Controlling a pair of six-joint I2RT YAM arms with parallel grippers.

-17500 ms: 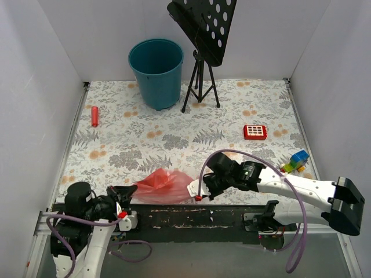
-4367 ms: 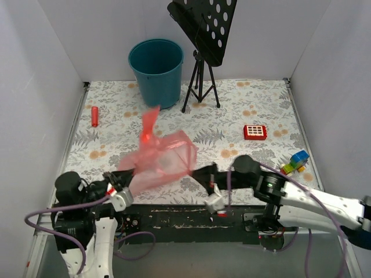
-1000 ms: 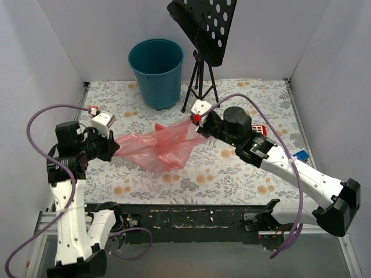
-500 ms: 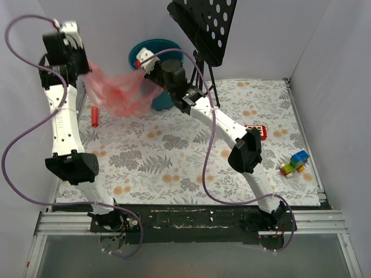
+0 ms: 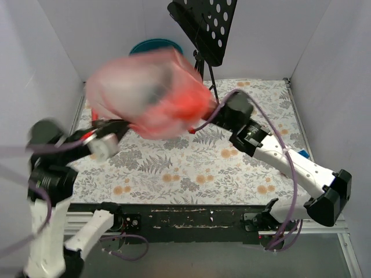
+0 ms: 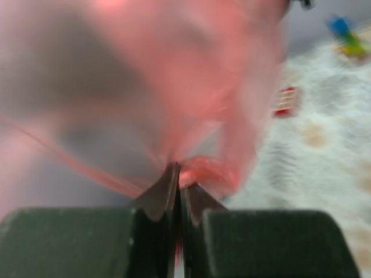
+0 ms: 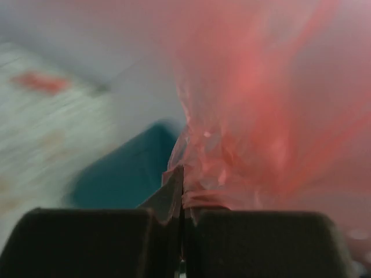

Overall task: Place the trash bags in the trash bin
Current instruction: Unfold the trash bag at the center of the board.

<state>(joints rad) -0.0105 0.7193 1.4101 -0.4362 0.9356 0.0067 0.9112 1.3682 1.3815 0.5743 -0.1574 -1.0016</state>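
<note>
You have the trash bag up in the air, puffed out like a balloon between the two arms and in front of the trash bin. From above, only a part of the teal rim shows behind the red film. The bag is not inside the bin yet.

In the left wrist view the left gripper is pinched tight on a gathered fold of the film. In the right wrist view the right gripper is clamped on another fold, with the teal bin in sight beyond its fingers. The top view is strongly blurred around the left arm, so I cannot say exactly how the bag hangs against the rim. It seems to be above it, or a little nearer to the arm bases.

The danger I see is the air inside. A film so thin and so full will not fall straight when you let it go. It may float, catch on the rolled rim and slide down outside the bin. If one side releases before the other, the bag will swing towards the arm that holds it. The music stand is just beside the bin on the right, and the film or the right arm could catch on it.
</note>
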